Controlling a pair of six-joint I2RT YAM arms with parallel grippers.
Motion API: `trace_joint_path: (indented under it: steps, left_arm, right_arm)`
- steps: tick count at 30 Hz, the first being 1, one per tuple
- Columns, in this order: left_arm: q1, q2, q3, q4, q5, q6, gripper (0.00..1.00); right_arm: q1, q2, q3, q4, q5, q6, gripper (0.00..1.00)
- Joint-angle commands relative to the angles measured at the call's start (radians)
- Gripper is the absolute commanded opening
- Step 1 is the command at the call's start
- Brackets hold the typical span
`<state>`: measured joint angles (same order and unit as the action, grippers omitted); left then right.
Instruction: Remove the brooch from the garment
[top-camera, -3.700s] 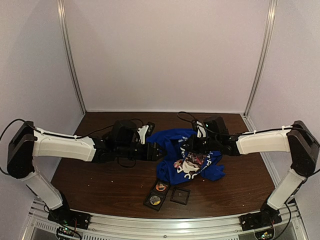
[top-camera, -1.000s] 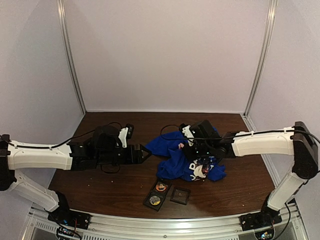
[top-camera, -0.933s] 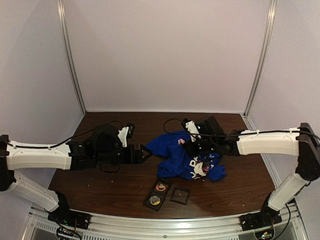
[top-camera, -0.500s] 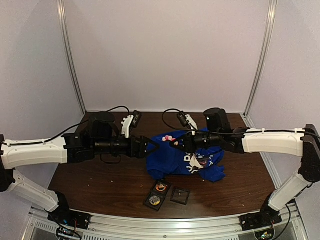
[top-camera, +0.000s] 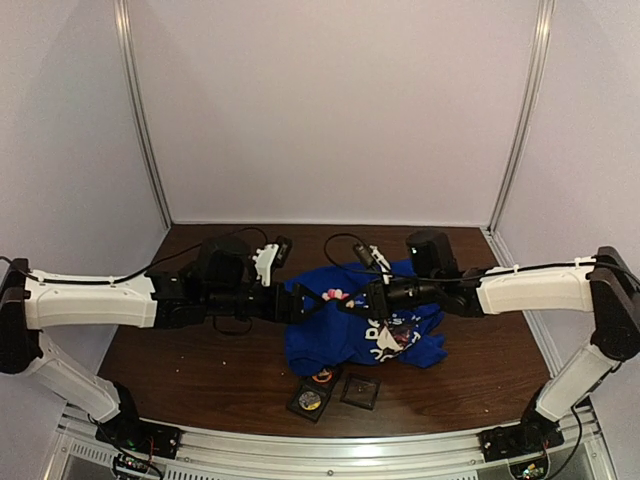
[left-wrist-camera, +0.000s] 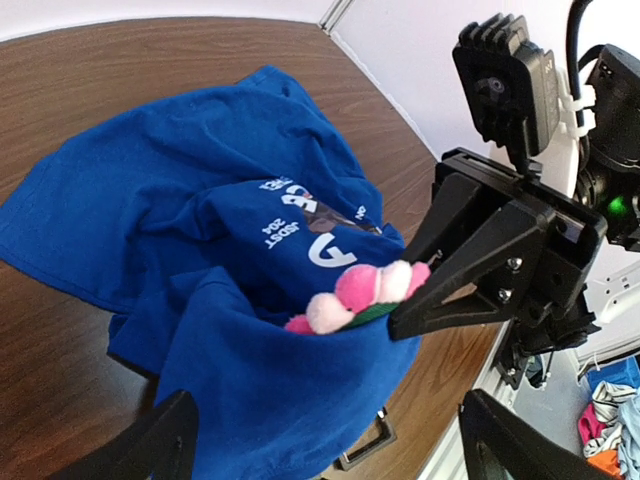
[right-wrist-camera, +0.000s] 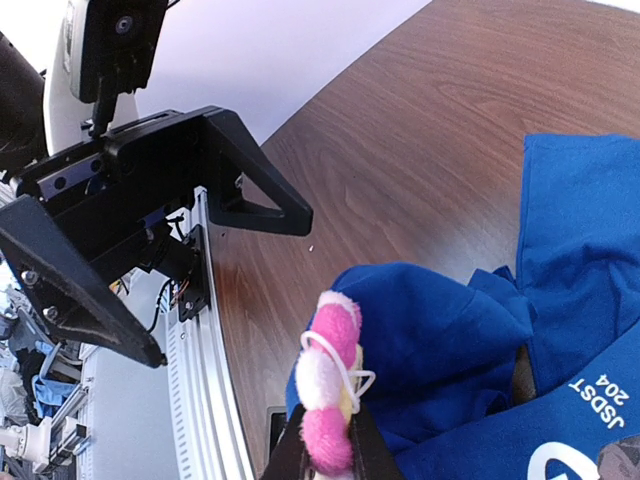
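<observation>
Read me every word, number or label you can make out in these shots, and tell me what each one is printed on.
"JSDST 204": small white print on the blue T-shirt, as best it reads; the last characters may be cut off by a fold.
Large white letters next to it on the T-shirt: folded over, not readable.
Two round badges: too small to read.
Pink brooch: no text.

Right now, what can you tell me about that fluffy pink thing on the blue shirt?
The brooch is a short row of fuzzy pompoms, pink and pale pink, with a hint of green and yellow beneath and a thin white thread looped across it. It sits on a raised fold of the blue T-shirt, held off the table. The right gripper pinches it at one end; the left gripper faces it wide open, not touching.
</observation>
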<state>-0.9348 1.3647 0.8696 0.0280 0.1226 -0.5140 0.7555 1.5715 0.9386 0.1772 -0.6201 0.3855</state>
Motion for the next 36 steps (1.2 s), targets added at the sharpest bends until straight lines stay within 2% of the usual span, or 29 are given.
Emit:
trace_joint_path:
  steps: [1, 10, 13, 15, 20, 21, 23, 25, 26, 29, 32, 36]
  left_arm:
    - [0.009, 0.043, -0.06, 0.076, -0.007, -0.014, 0.94]
    - [0.01, 0.167, -0.065, 0.16, 0.089, 0.006, 0.93]
    - [0.011, 0.211, -0.036, 0.134, 0.103, 0.034, 0.88]
    - [0.011, 0.23, -0.026, 0.138, 0.14, 0.044, 0.79]
    - [0.01, 0.236, -0.038, 0.156, 0.169, 0.041, 0.44]
    - [0.01, 0.234, -0.04, 0.157, 0.172, 0.041, 0.34]
    - [0.01, 0.231, -0.045, 0.159, 0.183, 0.042, 0.17]
    - [0.01, 0.228, -0.048, 0.162, 0.191, 0.042, 0.04]
    - [0.01, 0.226, -0.051, 0.163, 0.192, 0.043, 0.0]
    - [0.01, 0.219, -0.056, 0.161, 0.192, 0.045, 0.0]
    - [0.01, 0.217, -0.056, 0.156, 0.193, 0.048, 0.0]
    - [0.011, 0.217, -0.054, 0.153, 0.195, 0.048, 0.0]
  right_arm:
    - [-0.004, 0.016, -0.057, 0.125, -0.065, 0.072, 0.09]
    - [-0.004, 0.013, -0.059, 0.153, -0.095, 0.088, 0.09]
    - [-0.004, 0.018, -0.062, 0.159, -0.099, 0.096, 0.08]
    - [-0.004, 0.019, -0.065, 0.163, -0.093, 0.102, 0.08]
    - [-0.005, 0.015, -0.071, 0.164, -0.079, 0.107, 0.09]
    - [-0.004, 0.015, -0.07, 0.16, -0.075, 0.107, 0.1]
    - [-0.005, 0.013, -0.068, 0.148, -0.069, 0.107, 0.2]
    - [-0.005, 0.008, -0.063, 0.126, -0.056, 0.107, 0.36]
    - [-0.006, 0.005, -0.058, 0.109, -0.046, 0.106, 0.45]
    - [-0.008, -0.006, -0.038, 0.052, -0.013, 0.099, 0.65]
    - [-0.011, -0.002, 0.001, -0.028, 0.047, 0.081, 0.69]
    - [-0.012, 0.017, 0.034, -0.111, 0.101, 0.049, 0.65]
